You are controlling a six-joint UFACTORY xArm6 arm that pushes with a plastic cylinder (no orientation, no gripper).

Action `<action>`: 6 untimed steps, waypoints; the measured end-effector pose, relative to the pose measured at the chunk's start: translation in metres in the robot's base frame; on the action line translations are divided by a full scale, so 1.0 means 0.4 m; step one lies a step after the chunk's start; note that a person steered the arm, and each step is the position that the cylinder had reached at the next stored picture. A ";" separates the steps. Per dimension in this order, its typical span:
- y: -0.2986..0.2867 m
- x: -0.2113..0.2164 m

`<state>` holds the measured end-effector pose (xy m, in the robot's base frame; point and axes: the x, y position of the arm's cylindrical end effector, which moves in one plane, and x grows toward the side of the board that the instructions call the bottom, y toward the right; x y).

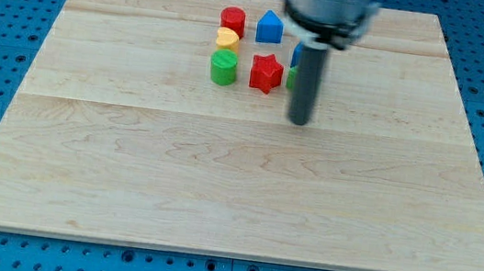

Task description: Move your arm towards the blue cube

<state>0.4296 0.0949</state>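
Camera view shows blue cube (270, 28) above-left of my tip (299, 121)

Bright, even overhead light, faint shadows, soft low-resolution blur, arm housing (325, 2) smeared.

Our arm (325, 2) comes in from the view's top, right of centre, where only its round dark and silver end shows (the rest is cut off by the picture's edge). From it our straight dark rod (307, 79) hangs upright, and my tip (298, 122) sits at its lower end, a little above the middle of the view.
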 end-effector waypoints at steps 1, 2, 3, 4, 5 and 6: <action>0.129 0.002; 0.133 -0.086; 0.132 -0.178; 0.102 -0.226; 0.014 -0.228; -0.061 -0.228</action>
